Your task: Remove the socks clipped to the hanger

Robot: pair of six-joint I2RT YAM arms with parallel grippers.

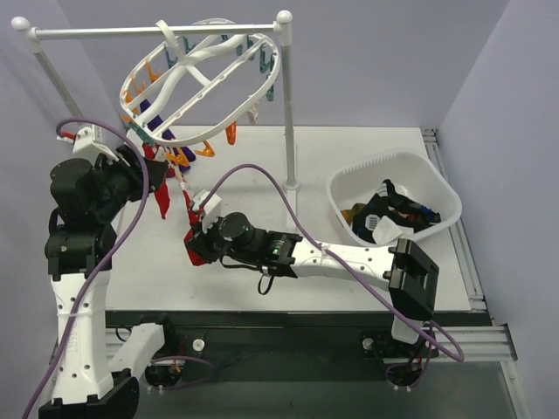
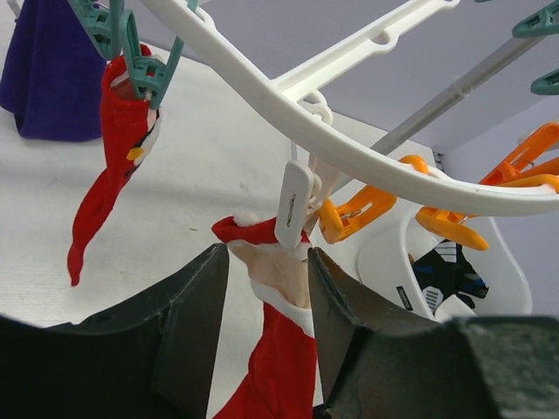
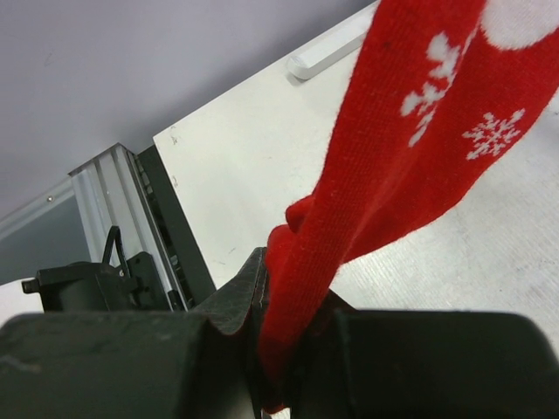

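The hanger (image 1: 205, 74) is white, with orange clips (image 2: 358, 214) and teal clips (image 2: 131, 52). The red sock (image 3: 419, 113) bears white snowflakes and a white patch; the purple sock (image 2: 52, 70) is plain. The white basin (image 1: 437, 188) holds dark socks (image 1: 393, 209) with blue and white marks.

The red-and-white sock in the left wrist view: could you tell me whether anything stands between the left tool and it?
Nothing visible does. The left tool has its fingers still short of the red-and-white sock, pointing at it near its top, just below the white clip holding it.
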